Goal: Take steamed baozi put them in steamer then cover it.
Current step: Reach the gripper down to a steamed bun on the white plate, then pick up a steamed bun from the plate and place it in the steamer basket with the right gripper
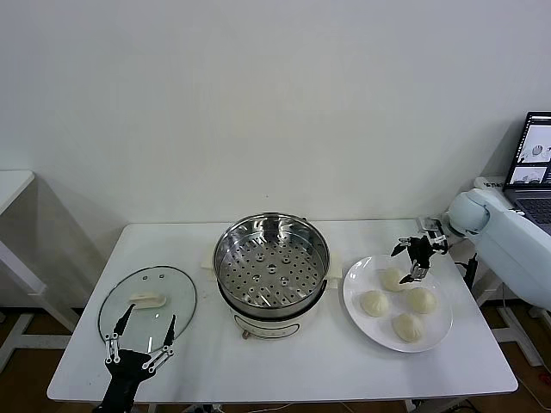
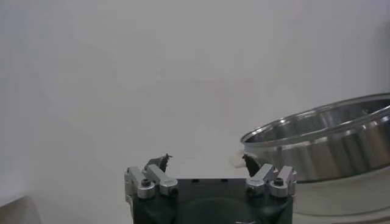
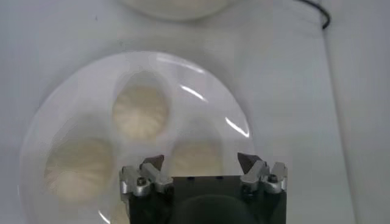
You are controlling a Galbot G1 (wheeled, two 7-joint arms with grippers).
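Four cream-white baozi lie on a white plate [image 1: 355, 277] at the right: the far one [image 1: 393, 279], two in the middle [image 1: 374, 302] [image 1: 421, 299] and a near one [image 1: 408, 326]. My right gripper [image 1: 417, 256] is open and empty, hovering just above the far baozi. In the right wrist view the gripper [image 3: 201, 161] has a baozi [image 3: 195, 155] below its spread jaws, with another baozi [image 3: 141, 109] beyond. The empty steamer [image 1: 271, 262] stands mid-table and also shows in the left wrist view [image 2: 329, 143]. My left gripper [image 1: 138, 340] [image 2: 207, 161] is open and empty.
A glass lid [image 1: 146, 301] with a cream handle lies flat on the table at the left, under my left gripper. A laptop [image 1: 534, 163] stands off the table at the far right. A second table edge [image 1: 13, 185] is at the far left.
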